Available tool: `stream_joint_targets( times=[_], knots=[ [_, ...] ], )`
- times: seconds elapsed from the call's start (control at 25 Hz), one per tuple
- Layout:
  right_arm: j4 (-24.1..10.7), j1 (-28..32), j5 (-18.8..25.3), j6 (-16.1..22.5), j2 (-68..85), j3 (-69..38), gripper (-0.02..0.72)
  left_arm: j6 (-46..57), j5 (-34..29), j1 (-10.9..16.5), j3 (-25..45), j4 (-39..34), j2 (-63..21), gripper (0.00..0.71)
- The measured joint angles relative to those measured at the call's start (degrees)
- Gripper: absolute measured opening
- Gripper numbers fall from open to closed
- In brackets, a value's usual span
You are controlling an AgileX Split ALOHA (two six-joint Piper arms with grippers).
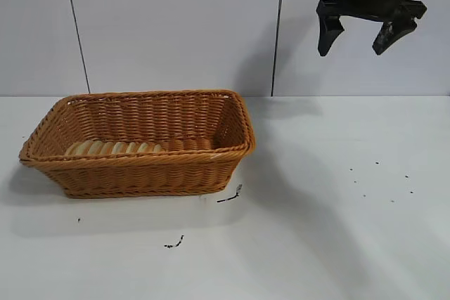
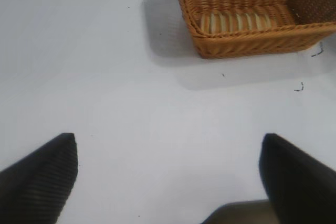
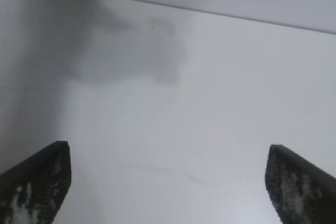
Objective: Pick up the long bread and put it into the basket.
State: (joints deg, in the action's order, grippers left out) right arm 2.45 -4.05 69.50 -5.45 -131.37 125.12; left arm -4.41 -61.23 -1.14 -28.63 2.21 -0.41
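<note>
Right gripper: black two-fingered gripper [image 1: 361, 36] hanging high in the air at about 2 o'clock in the exterior view, in front of the pale panelled wall, well apart from everything on the table.
Right gripper state: fingers spread wide with nothing between them; in the right wrist view only bare table shows between the two dark fingertips [image 3: 37, 182].
Left gripper: black gripper [image 2: 168, 174] seen only in its own wrist view, over bare table, well apart from the basket.
Left gripper state: fingers spread wide, holding nothing.
Basket: large rectangular orange-brown woven wicker basket [image 1: 151, 173] with flared sides and a braided rim, standing on the table at about 9 o'clock in the exterior view.
Bread: oblong ridged tan-yellow loaf with orange-brown cross stripes [image 1: 116, 148], lying flat on the basket floor along the near long wall, toward the 9 o'clock end.
Table: white tabletop [image 1: 337, 244] with a few small dark scraps [image 1: 230, 196] just beside the basket's near corner, at about 6 o'clock.
</note>
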Motion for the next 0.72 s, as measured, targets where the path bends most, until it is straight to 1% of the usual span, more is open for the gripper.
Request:
stream_joint_targets(
  times=[0.12, 0.24, 0.36, 0.52, 0.72],
  knots=[
    [0.00, 0.00, 0.18, 1.30, 1.98, 0.00, 0.690, 0.00, 0.00, 0.00, 0.00, 0.00, 0.00, 0.692],
    [-0.39, 0.00, 0.18, 1.78, 6.34, -0.19, 0.690, 0.00, 0.00, 0.00, 0.00, 0.00, 0.00, 0.692],
    [-2.04, 0.00, 0.13, 1.78, 12.65, -2.56, 0.690, 0.00, 0.00, 0.00, 0.00, 0.00, 0.00, 0.692],
    [-2.82, 0.00, 0.13, 1.85, 23.33, -10.33, 0.690, 0.00, 0.00, 0.00, 0.00, 0.00, 0.00, 0.692],
    [-3.04, 0.00, 0.18, 1.85, 39.18, -26.77, 0.690, 0.00, 0.00, 0.00, 0.00, 0.00, 0.00, 0.692]
  ],
)
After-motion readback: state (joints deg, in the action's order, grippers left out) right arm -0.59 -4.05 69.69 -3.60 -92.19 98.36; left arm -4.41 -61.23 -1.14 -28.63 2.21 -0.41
